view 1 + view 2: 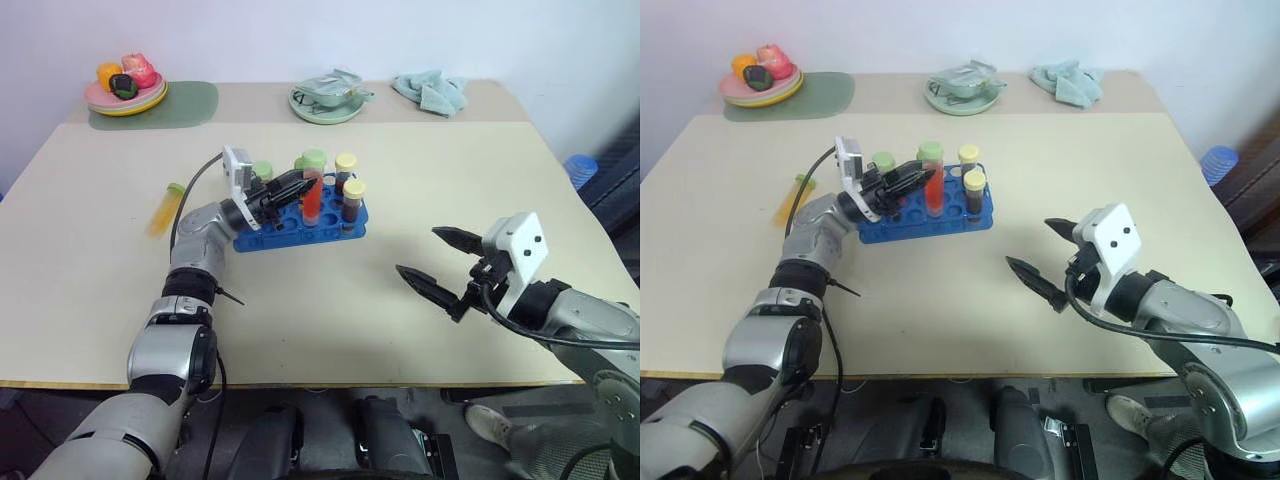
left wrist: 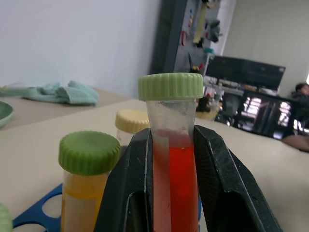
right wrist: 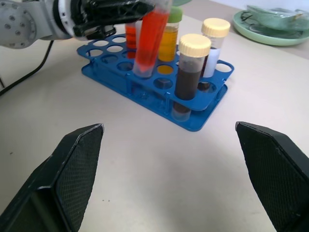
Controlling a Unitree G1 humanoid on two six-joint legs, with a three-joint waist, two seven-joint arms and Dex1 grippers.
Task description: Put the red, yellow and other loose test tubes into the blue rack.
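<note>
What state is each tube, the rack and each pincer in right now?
Red tube: capped, tilted, clamped in the left pincer, its base at a hole in the rack.
Yellow tube: lying loose on the table, apart from the rack.
Dark brown tubes: capped, upright in the rack.
Blue rack: upright, several holes free.
Right pincer: open, holding nothing.

The bright blue plastic rack [image 3: 193, 116] looks smooth and glossy. The clear plastic red-liquid tube [image 2: 175, 183] has a ridged green cap. The beige table [image 1: 330, 310] is matt, and the black tool pads [image 3: 79, 169] are finely textured.
</note>
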